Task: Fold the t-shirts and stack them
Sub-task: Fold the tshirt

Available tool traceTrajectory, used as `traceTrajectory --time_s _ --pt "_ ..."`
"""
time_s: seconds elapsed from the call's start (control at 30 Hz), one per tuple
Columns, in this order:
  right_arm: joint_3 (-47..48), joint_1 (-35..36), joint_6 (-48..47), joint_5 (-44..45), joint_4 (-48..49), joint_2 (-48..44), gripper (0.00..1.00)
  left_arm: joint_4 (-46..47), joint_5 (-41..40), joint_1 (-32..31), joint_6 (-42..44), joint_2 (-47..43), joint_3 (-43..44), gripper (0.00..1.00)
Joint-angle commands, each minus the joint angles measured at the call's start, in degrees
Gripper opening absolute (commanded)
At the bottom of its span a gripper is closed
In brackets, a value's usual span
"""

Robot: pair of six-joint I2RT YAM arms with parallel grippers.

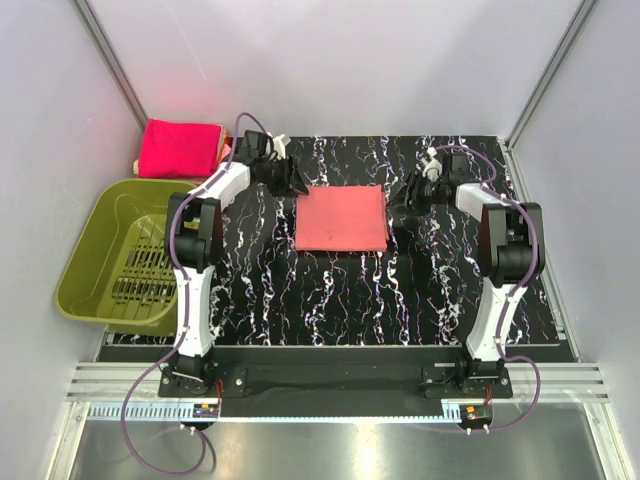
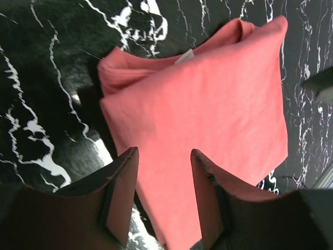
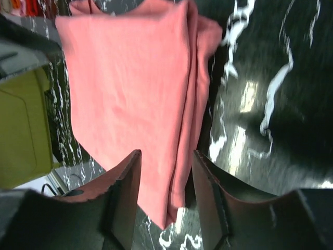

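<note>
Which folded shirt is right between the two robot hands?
The salmon-coral folded cloth t-shirt, lying between the left gripper and the right gripper. The bright magenta-pink folded t-shirt sits in the far left corner, beyond the olive-green plastic basket.

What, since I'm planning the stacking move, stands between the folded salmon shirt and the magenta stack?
Only the left arm itself: its hand and forearm sit between the salmon shirt and the magenta stack. The green basket lies nearer, off that line.
</note>
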Motion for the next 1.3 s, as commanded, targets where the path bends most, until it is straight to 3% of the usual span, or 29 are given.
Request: traceTrajectory --time_s 0.0,0.23,0.37,0.47,0.63,0.77,0.87,1.03,1.17,1.27 --pt "-3.71 1.31 -2.28 2.8 -0.91 -5.38 0.52 6.0 4.55 0.34 -0.14 0.83 2.88 0.49" --pt "-6.87 4.65 -3.52 5.35 -0.47 -5.21 0.5 10.94 7.28 0.43 -3.05 3.2 2.44 0.5" --pt "-9.25 4.83 -2.55 9.72 -0.21 -5.56 0.41 12.52 7.29 0.43 -3.49 3.38 1.47 0.51" --pt "-11.27 4.92 -2.99 11.59 0.23 -5.04 0.32 12.88 7.37 0.34 -3.93 3.82 2.34 0.52" --pt "-13.03 4.92 -2.99 13.44 0.32 -4.06 0.07 12.79 9.66 1.3 -7.0 5.23 5.77 0.56" --pt "-12.95 4.92 -3.43 13.96 0.32 -5.38 0.1 12.27 10.8 1.92 -8.67 5.23 8.32 0.56" --pt "-11.2 4.92 -2.73 12.91 -2.21 -8.28 0.28 11.13 11.33 2.1 -8.68 1.03 6.41 0.56" --pt "-8.82 5.01 0.26 7.91 -6.44 -13.72 0.4 8.66 8.79 1.92 -7.53 -7.68 -1.59 0.56" --pt "-10.92 5.79 1.67 5.79 -6.97 -16.71 0.37 8.22 7.11 0.17 -7.18 -16.46 -13.43 0.56" --pt "-11.89 7.9 2.11 5.0 -6.97 -17.69 0.23 8.31 5.27 -2.2 -6.04 -22.36 -20.75 0.56"
